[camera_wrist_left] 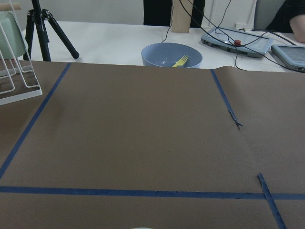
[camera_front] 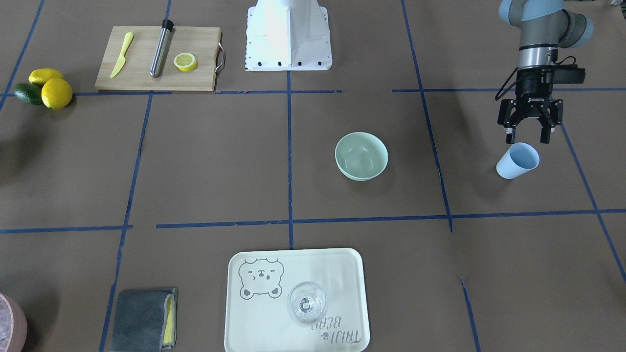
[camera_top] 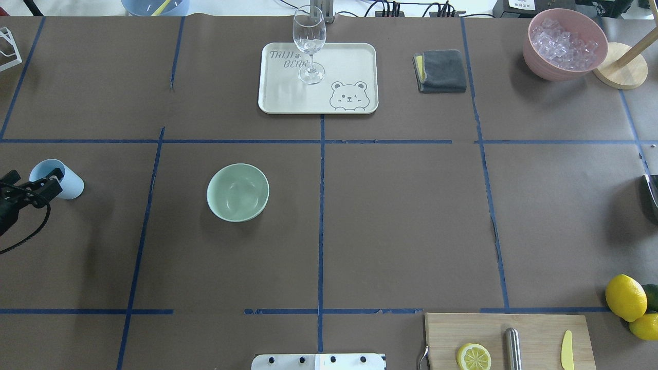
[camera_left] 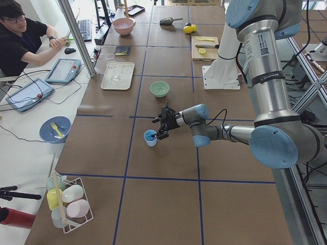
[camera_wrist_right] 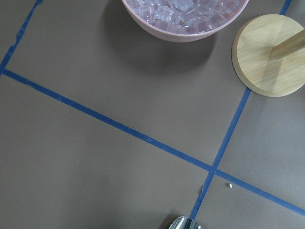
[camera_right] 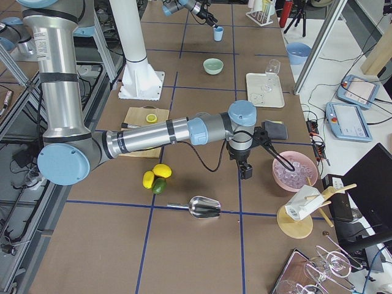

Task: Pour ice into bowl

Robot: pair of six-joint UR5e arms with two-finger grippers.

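left gripper [camera_front: 529,138] hangs over the cup [camera_front: 518,161] at the table's left end; jaws spread wide, nothing clamped as far as I can judge; fingertips at rim height, can't tell whether around the rim or just above it; my read: it's lining up to take the cup as the pouring vessel

cup is light blue, smooth plastic, slightly tapered; stands mouth up, so any contents stay put; can't tell if it holds ice

bowl [camera_front: 361,155] stands by itself on the robot's left half, near the cup but apart from it, so the carry is short; pale mint, matte, round, curved wall, wide mouth = forgiving target; looks empty

only ice [camera_top: 564,41] I can see is heaped in the pink container [camera_top: 534,59] at the far right corner, well apart from the bowl; small clear glassy cubes, slick; they'd probably tumble out in a rush

right gripper [camera_right: 246,170] hovers beside that container; metal scoop [camera_right: 205,208] lies on the table nearby; open or closed, can't tell from this angle

table [camera_top: 401,221] cover is flat brown paper with blue tape lines
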